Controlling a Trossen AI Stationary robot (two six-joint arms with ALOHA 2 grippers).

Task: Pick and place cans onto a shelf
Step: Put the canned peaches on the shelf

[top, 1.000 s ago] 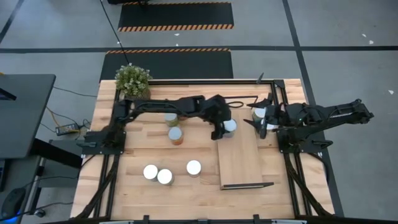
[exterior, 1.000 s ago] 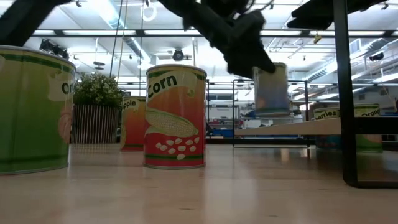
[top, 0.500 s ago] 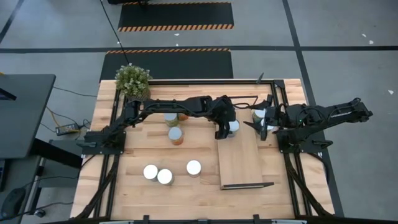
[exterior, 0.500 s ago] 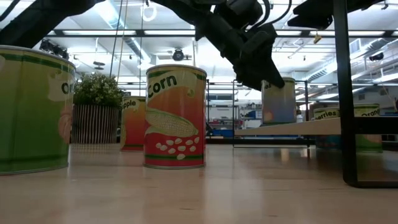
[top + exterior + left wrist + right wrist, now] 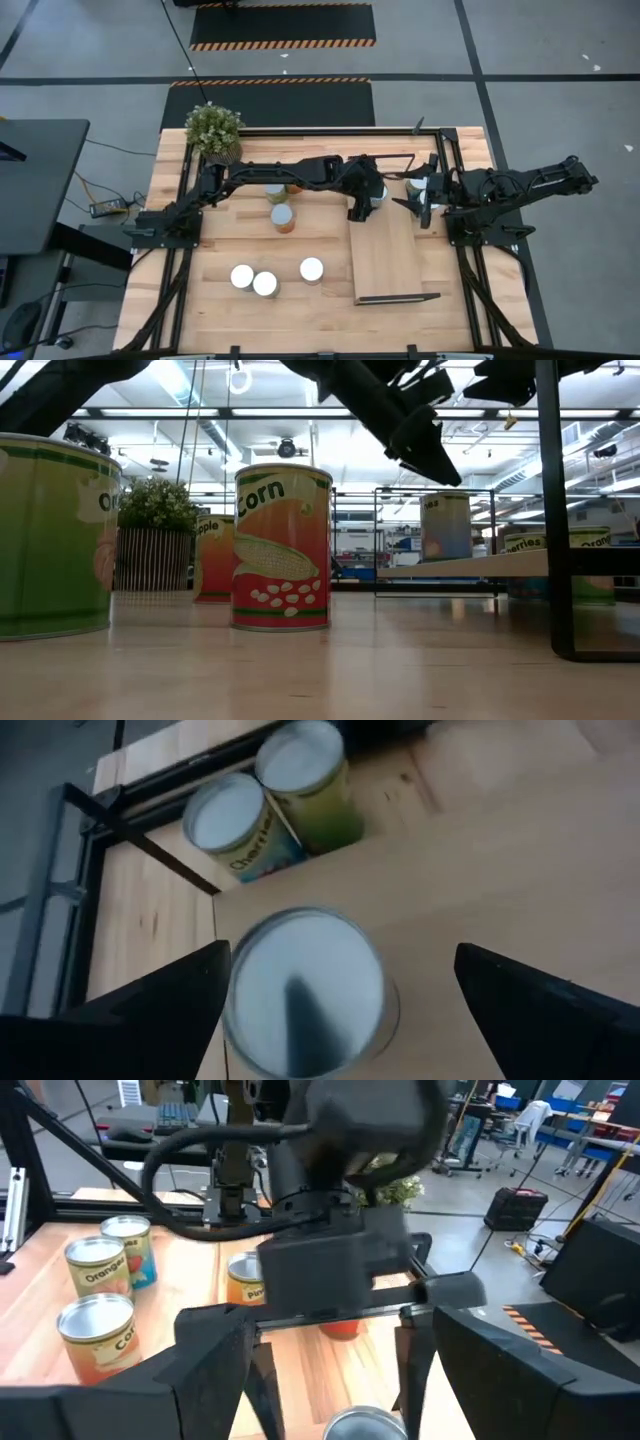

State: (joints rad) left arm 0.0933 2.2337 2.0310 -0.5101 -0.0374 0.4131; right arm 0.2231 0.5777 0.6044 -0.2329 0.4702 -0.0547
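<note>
A can (image 5: 377, 197) with a silver top stands upright on its base at the far end of the light-wood shelf (image 5: 385, 260). It also shows in the low view (image 5: 445, 525) and the left wrist view (image 5: 305, 990). My left gripper (image 5: 340, 1000) is open above this can, a finger on either side and clear of it (image 5: 420, 450). My right gripper (image 5: 420, 197) waits open at the shelf's right side, next to two cans (image 5: 235, 820) on the table. Several more cans (image 5: 265, 284) stand on the tabletop to the left.
A potted plant (image 5: 213, 128) stands at the table's far left corner. Two cans (image 5: 283, 215) stand under my left arm, three (image 5: 312, 269) nearer the front. The shelf's black end frames (image 5: 400, 298) rise at both ends. Most of the shelf board is bare.
My left gripper has carried the can toward the table's right edge and down onto the shelf's far end, then let go and risen clear. The can now stands upright on the shelf on its own.
</note>
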